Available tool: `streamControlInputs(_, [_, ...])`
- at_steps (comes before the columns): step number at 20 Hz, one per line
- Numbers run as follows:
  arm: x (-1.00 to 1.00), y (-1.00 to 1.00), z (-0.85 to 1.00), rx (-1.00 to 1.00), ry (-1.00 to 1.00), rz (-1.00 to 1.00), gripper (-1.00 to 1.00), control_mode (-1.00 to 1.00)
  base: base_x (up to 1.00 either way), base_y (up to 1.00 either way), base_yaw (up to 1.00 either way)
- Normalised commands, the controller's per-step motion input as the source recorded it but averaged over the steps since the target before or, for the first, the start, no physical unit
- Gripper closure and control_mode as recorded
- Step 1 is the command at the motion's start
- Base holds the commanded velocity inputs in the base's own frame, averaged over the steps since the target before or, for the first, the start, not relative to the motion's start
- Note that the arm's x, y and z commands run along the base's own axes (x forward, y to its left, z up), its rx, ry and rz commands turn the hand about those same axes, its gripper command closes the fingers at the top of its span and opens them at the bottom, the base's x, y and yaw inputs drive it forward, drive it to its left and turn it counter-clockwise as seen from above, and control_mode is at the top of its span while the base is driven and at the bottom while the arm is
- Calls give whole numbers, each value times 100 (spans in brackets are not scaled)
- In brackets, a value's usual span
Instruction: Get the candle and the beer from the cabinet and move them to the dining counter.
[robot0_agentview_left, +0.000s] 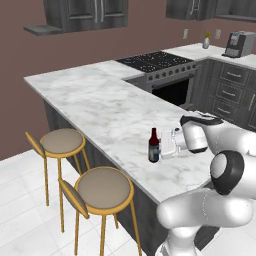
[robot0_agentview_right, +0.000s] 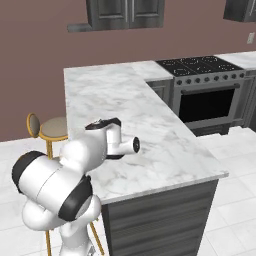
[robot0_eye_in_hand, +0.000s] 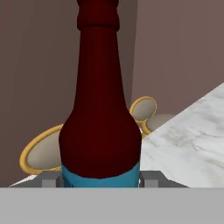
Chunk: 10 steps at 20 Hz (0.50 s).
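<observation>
On the dining desk (robot0_agentview_left: 95, 100), the beer (robot0_agentview_left: 154, 146) stands upright near the edge that faces the stools, with my tool (robot0_agentview_left: 166, 144) drawn up level against its lower body from the stove side. In the hand view the bottle (robot0_eye_in_hand: 99, 109) rises straight ahead, very close, with a grey fingertip (robot0_eye_in_hand: 51, 180) showing at each side of its base; the fingertips sit right at the glass, but I cannot tell from these pictures whether they are clamped on it or have let go. The bottle's foot appears to rest on the marble, though the contact itself is too small to confirm.

I judge the step in hand to be setting the beer down on the desk. To do it well, I would make sure the base bears fully on the marble before parting the fingers, open them evenly so neither side nudges the narrow bottle, then back the hand straight away along its own axis, level, until the fingers are past the glass. Any sideways drift or lift while close could tip it toward the edge above the nearer stool (robot0_agentview_left: 103, 190).

The wall cabinet (robot0_agentview_left: 85, 14) hangs well apart, beyond the far end of the desk. I cannot make out the candle, so I judge that half of the job as not yet settled.
</observation>
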Motion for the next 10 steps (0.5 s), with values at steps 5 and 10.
streamControlInputs(5, [27,1,-28,0,0,0,100,-100,0,0,0])
streamControlInputs(10, [23,0,-23,2,0,1,100,-100,0,0,0])
